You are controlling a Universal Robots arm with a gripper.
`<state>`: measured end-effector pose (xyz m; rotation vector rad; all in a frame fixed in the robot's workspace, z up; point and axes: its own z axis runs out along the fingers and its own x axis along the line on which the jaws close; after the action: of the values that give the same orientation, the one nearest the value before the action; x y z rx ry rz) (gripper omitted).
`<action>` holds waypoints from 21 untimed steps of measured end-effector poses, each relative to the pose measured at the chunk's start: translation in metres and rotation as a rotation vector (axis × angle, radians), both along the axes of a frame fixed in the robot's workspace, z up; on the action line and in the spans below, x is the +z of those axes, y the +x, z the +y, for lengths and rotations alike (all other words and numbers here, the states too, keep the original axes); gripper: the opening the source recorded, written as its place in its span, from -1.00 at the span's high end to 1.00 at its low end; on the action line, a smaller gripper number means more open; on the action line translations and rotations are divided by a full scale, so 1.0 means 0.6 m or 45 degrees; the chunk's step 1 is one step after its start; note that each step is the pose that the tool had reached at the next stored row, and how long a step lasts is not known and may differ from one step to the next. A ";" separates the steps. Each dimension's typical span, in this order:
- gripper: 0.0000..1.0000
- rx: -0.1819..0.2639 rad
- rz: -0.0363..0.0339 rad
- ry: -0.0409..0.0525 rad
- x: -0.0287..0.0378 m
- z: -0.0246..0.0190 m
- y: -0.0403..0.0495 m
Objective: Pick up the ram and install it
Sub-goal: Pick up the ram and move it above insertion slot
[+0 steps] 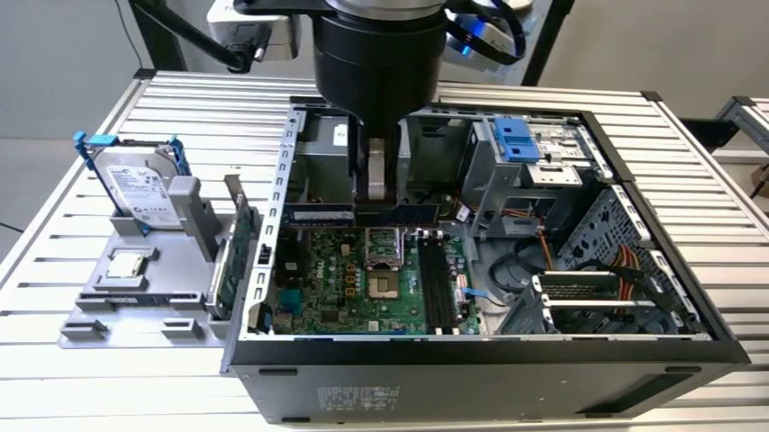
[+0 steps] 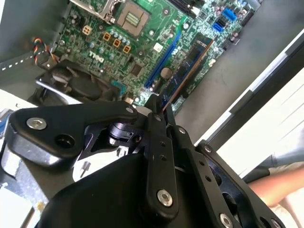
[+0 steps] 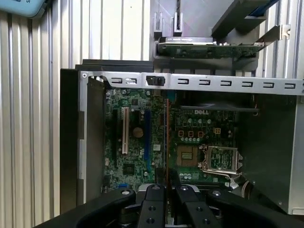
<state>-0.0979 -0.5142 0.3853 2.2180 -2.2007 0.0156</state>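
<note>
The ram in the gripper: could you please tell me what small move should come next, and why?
Probably carry the ram toward the black memory slots, turning it to run along them. The gripper, shut on it, holds it alongside the blue expansion slot, crosswise to them.

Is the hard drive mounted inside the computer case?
No, in the exterior view the hard drive stands upright in the grey holder, outside the computer case.
</note>
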 end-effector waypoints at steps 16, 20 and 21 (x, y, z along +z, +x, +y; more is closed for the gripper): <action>1.00 -0.066 -0.0001 0.000 -0.001 0.0316 0.021; 1.00 -0.066 0.0000 0.000 -0.001 0.0487 0.027; 1.00 -0.066 0.0000 0.000 -0.001 0.0534 0.029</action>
<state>-0.0804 -0.4822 0.3846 2.1599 -2.2573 0.0149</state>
